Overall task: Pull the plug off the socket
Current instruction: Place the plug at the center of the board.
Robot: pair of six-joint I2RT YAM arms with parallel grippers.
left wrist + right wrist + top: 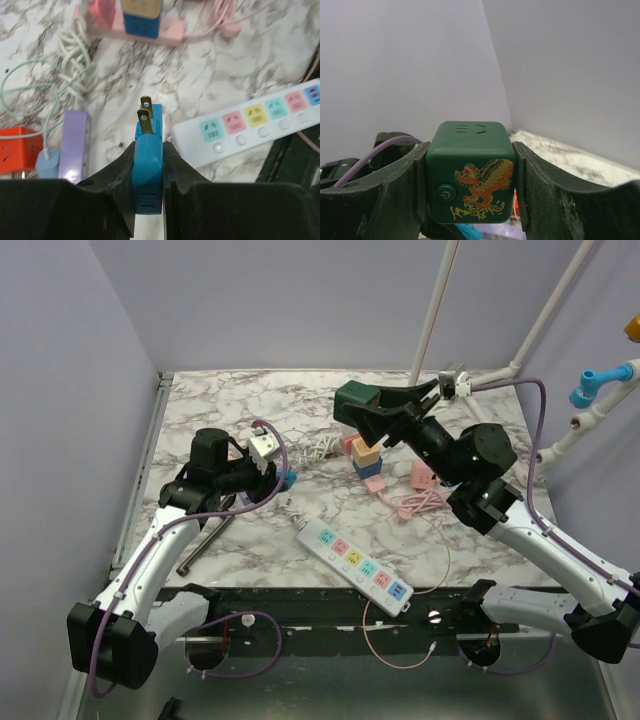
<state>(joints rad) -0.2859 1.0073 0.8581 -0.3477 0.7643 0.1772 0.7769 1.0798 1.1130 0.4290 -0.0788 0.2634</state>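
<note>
Above table [220, 405], left gripper [148, 150]: clamped blue plug [148, 172], prongs [145, 122] bare
Right gripper [470, 172]: gripped green cube socket [470, 150]

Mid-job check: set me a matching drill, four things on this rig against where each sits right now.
Things: 1 blue plug; 2 green socket cube; 3 white power strip; 4 pink strip.
Places: A flat on the table near its front edge; B gripped by the right fingers; C gripped by the left fingers, prongs bare; D on the table under a blue-and-yellow block.
Pairs: 1-C, 2-B, 3-A, 4-D.
</note>
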